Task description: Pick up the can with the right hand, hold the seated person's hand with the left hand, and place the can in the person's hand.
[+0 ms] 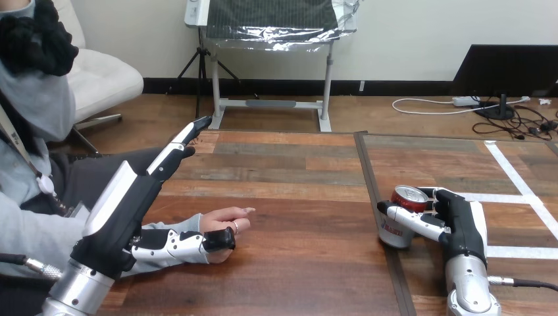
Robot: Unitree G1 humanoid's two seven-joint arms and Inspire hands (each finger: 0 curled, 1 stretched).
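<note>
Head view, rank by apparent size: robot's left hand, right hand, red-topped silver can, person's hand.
1. Black-and-white left hand: largest, though it is nearest the camera.
2. Black-and-white right hand.
3. Red-topped silver metal can and the person's hand: they look alike and both are partly covered, so left unranked.

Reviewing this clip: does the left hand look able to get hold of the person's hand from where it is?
Probably not. The left hand is raised well above the person's hand, fingers straight and pointing up and away, nothing lying between them. The can is across the table in the right hand.
</note>
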